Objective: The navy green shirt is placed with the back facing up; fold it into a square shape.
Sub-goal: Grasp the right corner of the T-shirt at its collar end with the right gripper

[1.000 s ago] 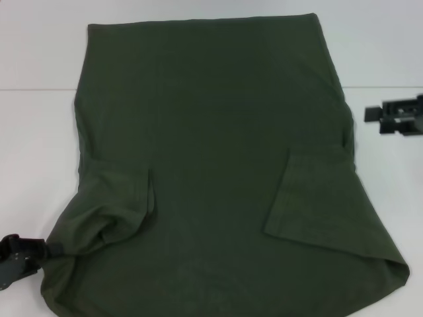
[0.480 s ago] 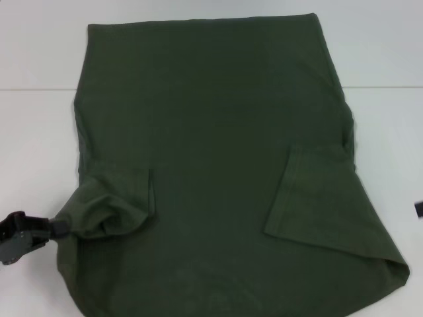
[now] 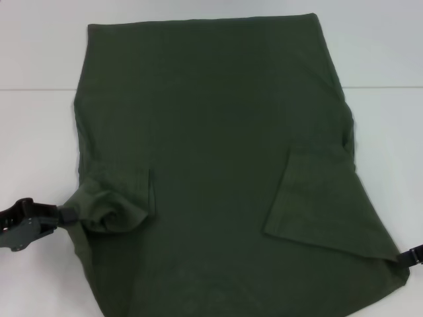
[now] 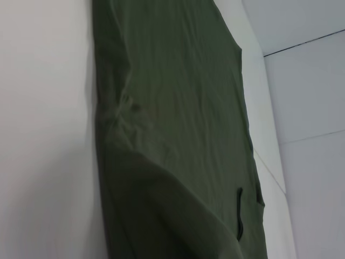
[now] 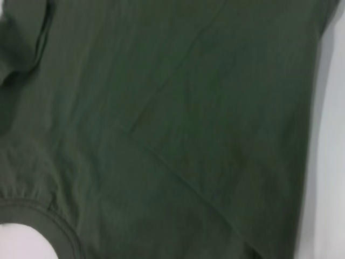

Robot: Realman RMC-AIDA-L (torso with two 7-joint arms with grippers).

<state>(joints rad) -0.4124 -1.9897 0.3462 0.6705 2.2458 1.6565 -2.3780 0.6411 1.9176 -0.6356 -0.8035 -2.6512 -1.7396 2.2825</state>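
Navy green shirt (image 3: 218, 145) is spread back-up over the white table (image 3: 33, 145), covering most of the middle of the head view, with both short sleeves already turned inward onto the body. At the left, the left gripper (image 3: 63, 214) is seen low beside the near left edge, its dark fingers clenched on the bunched fabric of the left sleeve (image 3: 115, 208); the cloth is gathered into a rumpled knot there and the side edge is drawn slightly inward, which suggests the pinch is meant to carry that side over toward the centre. Through the middle, the back panel is laid fairly flat, with only soft creases. Further right, the right sleeve (image 3: 310, 198) is folded in as a flat flap. At the far right, the right gripper (image 3: 411, 256) is only glimpsed at the frame edge, touching the near right corner of the shirt; whether its fingers are closed cannot be told. It is judged to be placed there so that both near corners can be lifted together for a fold.
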